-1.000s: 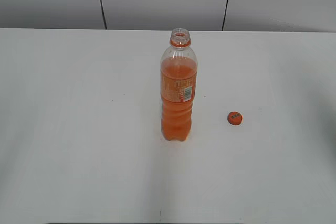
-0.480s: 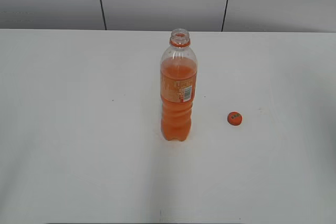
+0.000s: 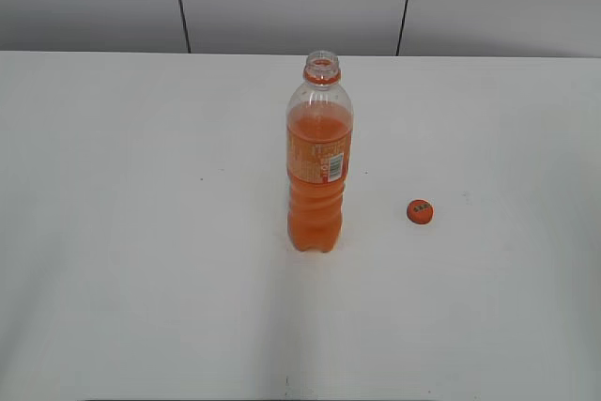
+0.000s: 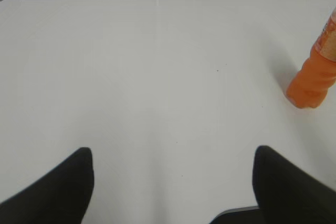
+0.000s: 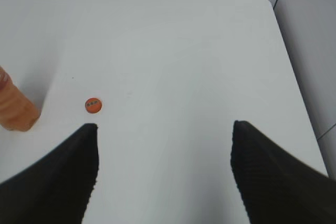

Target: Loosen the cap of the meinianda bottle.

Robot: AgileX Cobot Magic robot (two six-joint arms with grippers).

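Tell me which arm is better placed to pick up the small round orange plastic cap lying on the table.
Right, probably. The small round orange plastic cap lies right of the tall clear plastic soda bottle, on the right arm's side. The right gripper, jaws apart, sees it; the left wrist view doesn't.

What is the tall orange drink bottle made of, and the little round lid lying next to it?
The meinianda bottle looks like clear, glossy plastic: the orange drink shows through its ribbed wall. The cap looks like solid orange plastic, smooth, probably hard.

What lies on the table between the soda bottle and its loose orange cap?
Nothing: in the exterior view only bare white table separates the upright meinianda bottle from the cap. The right wrist view shows the same gap.
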